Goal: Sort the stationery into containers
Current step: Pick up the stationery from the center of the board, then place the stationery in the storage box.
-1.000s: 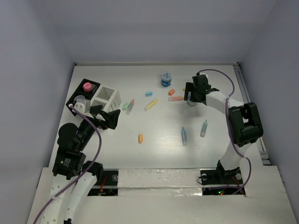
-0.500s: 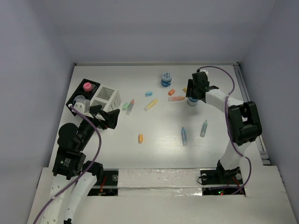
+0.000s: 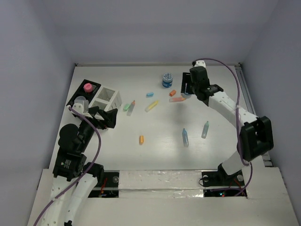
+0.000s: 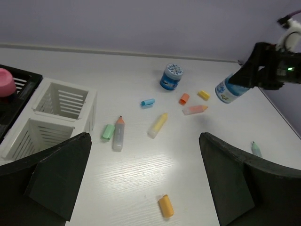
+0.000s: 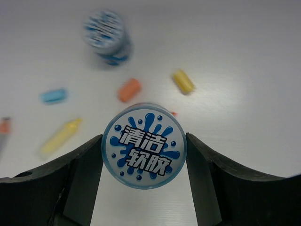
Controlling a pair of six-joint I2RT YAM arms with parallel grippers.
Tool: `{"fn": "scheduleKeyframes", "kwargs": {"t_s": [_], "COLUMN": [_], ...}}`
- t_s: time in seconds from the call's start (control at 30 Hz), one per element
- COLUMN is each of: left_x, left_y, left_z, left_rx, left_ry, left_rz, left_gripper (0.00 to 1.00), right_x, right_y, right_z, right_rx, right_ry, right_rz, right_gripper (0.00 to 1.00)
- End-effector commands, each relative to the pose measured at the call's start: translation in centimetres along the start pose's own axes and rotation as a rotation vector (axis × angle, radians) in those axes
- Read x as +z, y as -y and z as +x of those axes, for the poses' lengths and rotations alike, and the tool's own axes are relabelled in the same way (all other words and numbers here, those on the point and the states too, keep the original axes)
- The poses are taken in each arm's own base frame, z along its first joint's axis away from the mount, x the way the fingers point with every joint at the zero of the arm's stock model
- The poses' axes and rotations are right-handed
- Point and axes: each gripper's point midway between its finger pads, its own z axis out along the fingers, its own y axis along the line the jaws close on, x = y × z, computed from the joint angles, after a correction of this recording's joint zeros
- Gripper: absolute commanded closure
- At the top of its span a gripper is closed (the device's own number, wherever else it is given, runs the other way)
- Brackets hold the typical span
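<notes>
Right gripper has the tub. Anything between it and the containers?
Nothing tall. Only flat loose pieces lie between the tub and the white box: orange cap, blue piece, yellow stick and others. The open left gripper sits beside that box.

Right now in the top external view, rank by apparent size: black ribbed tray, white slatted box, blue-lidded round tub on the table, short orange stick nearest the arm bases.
Black ribbed tray and white slatted box: alike, unranked, tray partly hidden.
Then blue-lidded round tub.
Smallest: short orange stick.
</notes>
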Motion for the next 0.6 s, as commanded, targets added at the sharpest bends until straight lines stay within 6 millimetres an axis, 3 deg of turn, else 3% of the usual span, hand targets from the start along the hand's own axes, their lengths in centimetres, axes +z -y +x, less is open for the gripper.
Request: {"fn": "scheduleKeyframes", "kwargs": {"t_s": [0.0, 0.03, 0.1, 0.17, 0.23, 0.43, 0.47, 0.5, 0.53, 0.57], "left_x": [-0.5, -0.5, -0.7, -1.0, -1.3, -3.6, -3.8, -3.9, -4.0, -4.0], "left_y": [-1.1, -1.5, -2.1, -2.5, -2.6, -2.3, -2.3, -2.3, -2.2, -2.0], "left_z": [-1.7, -1.8, -2.0, -2.4, -2.9, -5.6, -5.9, -6.0, -6.1, -6.2], "left_rx": [-0.016, -0.019, -0.023, -0.029, -0.03, -0.037, -0.039, -0.038, -0.04, -0.039], "left_ry": [0.066, 0.071, 0.083, 0.098, 0.114, 0.237, 0.253, 0.259, 0.264, 0.269], "left_rz": [-0.082, -0.102, -0.138, -0.164, -0.176, -0.18, -0.18, -0.179, -0.173, -0.163], "left_gripper": [0.01, 0.01, 0.01, 0.01, 0.01, 0.01, 0.01, 0.01, 0.01, 0.01], "right_x": [-6.4, -8.3, -9.8, -12.9, -13.4, -17.1, -16.5, -17.3, -18.3, -17.8], "right_y": [-8.8, -12.5, -16.6, -21.7, -25.2, -32.8, -34.2, -35.5, -36.5, -37.6], "right_z": [-8.3, -8.5, -8.6, -9.5, -8.9, -8.7, -7.2, -6.5, -7.1, -5.7], "right_rx": [0.015, -0.005, -0.034, -0.075, -0.093, -0.059, -0.084, -0.1, -0.107, -0.12], "right_ry": [0.24, 0.251, 0.263, 0.314, 0.303, 0.292, 0.251, 0.238, 0.252, 0.221], "right_rz": [-0.315, -0.443, -0.57, -0.727, -0.845, -1.155, -1.195, -1.237, -1.276, -1.304], "right_gripper": [0.55, 0.55, 0.55, 0.55, 0.54, 0.55, 0.55, 0.55, 0.55, 0.55]}}
